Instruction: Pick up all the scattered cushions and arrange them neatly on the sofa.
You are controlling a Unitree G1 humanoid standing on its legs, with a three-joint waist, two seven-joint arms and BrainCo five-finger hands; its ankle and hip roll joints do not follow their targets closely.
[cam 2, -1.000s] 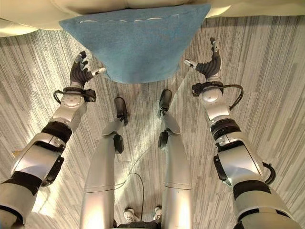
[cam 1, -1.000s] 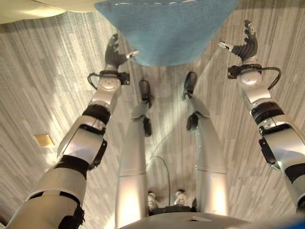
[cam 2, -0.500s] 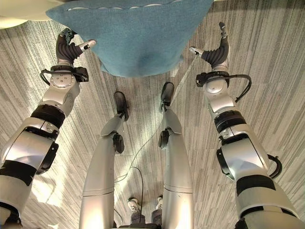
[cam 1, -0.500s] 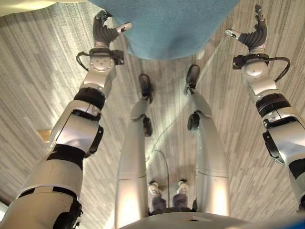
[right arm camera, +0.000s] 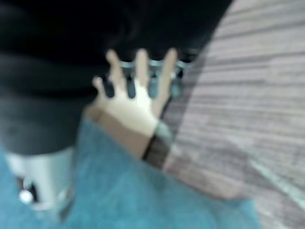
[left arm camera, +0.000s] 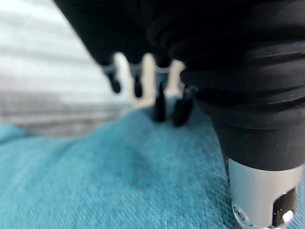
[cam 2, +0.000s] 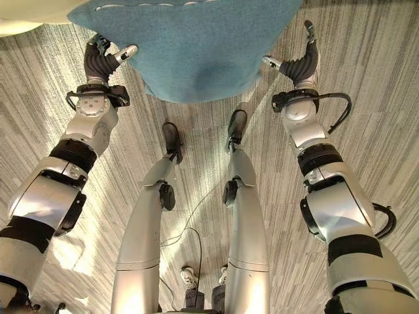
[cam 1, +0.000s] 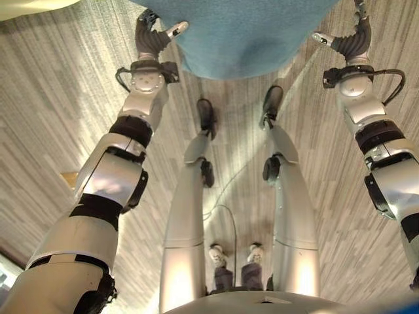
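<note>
Between the two raised hands, a blue cushion [cam 2: 190, 46] lay on the striped grey carpet [cam 2: 366, 85], its lower edge bulging toward the robot and its far edge running up against the cream base of the sofa [cam 2: 26, 16] at the top of the head views. A line of pale stitching showed along the cushion's far edge. The left hand [cam 2: 99, 60] stood at the cushion's left side, its dark ribbed cover upright and its thumb stretched toward the fabric, the silver tip touching or just short of the blue edge; in the left wrist view the straight, dark-tipped fingers [left arm camera: 159, 102] reached down onto the blue cloth without curling round it, so that hand was spread and held nothing. The right hand [cam 2: 302, 65] stood at the cushion's right side, fingers extended upward and thumb pointing in at the cushion's corner, with a sliver of carpet visible between thumb tip and fabric in the right eye view; it too was spread wide with nothing in its grasp. The right wrist view showed its fingers [right arm camera: 138, 71] straight and fanned, the blue fabric below them and the grey carpet beside. Both arms reached forward on either side of the cushion.
</note>
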